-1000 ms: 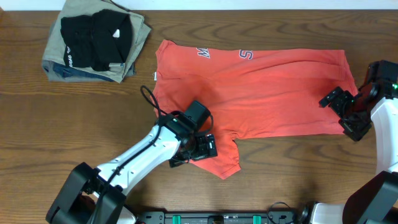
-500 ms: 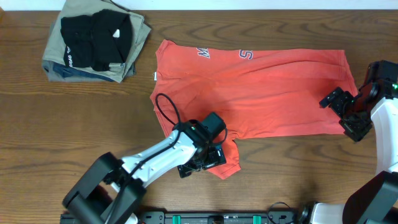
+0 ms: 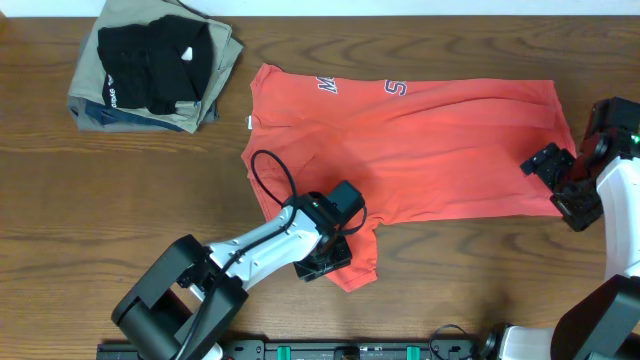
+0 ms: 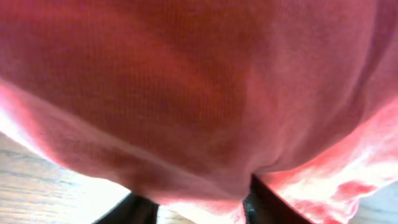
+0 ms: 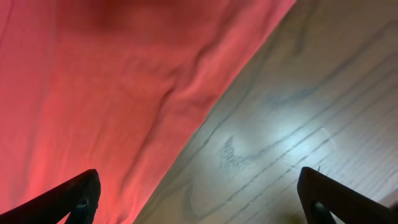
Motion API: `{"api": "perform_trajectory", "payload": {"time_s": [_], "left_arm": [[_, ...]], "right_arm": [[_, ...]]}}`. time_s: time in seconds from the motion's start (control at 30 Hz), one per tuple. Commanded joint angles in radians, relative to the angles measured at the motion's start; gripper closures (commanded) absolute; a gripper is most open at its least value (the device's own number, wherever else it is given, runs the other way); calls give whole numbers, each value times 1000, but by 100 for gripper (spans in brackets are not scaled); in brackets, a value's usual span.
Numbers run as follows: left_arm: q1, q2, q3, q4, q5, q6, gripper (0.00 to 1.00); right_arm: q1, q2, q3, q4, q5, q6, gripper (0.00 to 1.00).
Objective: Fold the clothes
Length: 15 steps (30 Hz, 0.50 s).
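The clothes, a red-orange T-shirt with white lettering, lie spread flat across the back middle of the wooden table. My left gripper is at the sleeve that points to the front edge. In the left wrist view red cloth fills the frame and bunches between the two dark fingers of that gripper, which is shut on it. My right gripper hangs open at the shirt's right hem. In the right wrist view this gripper straddles the hem, with one finger over cloth and the other over bare wood.
A folded black garment lies on a folded khaki one at the back left corner. A black cable loop from the left arm hangs over the shirt's left edge.
My left gripper moved right along the sleeve, then closed on the cloth, drawing the sleeve's tip slightly leftward. The right gripper barely moved.
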Motion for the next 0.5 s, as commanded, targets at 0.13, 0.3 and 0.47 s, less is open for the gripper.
{"api": "perform_trajectory", "payload": {"time_s": [0.13, 0.3, 0.47], "left_arm": [[-2, 52, -16, 10, -44, 5, 90], [-2, 52, -16, 10, -48, 31, 91], [-2, 52, -16, 14, -51, 30, 91]], "right_arm": [[-55, -13, -104, 133, 76, 44, 1], [-137, -7, -159, 291, 2, -46, 9], [-197, 19, -158, 333, -22, -76, 12]]}}
